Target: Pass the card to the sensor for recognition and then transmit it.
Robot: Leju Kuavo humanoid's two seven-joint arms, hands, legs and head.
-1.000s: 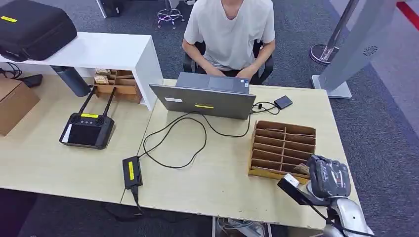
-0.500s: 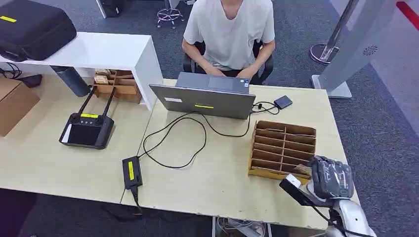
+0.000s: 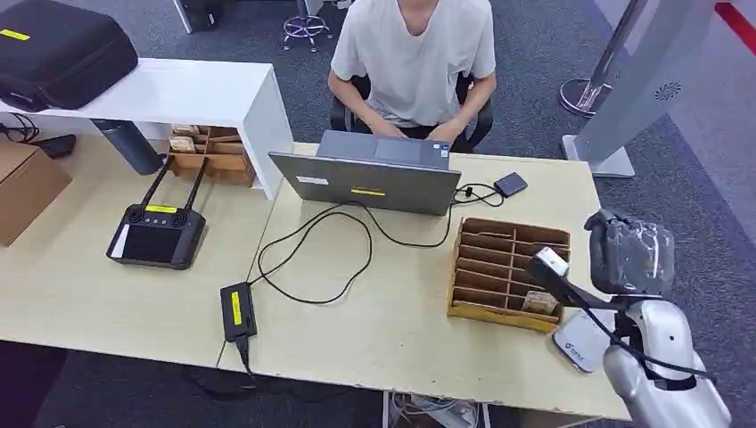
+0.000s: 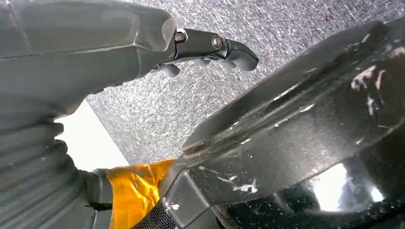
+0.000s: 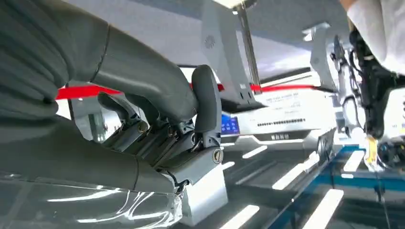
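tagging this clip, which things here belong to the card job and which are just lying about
Job:
right hand
card rack
white pad, likely the sensor

Lying about:
laptop
controller
power brick
black case
cardboard box

Grey carpet floor (image 3: 686,241) under pale wooden desks (image 3: 392,330).

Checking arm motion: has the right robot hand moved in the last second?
Yes. The right robot hand rose from the wooden organizer's near corner to beside its far right edge.
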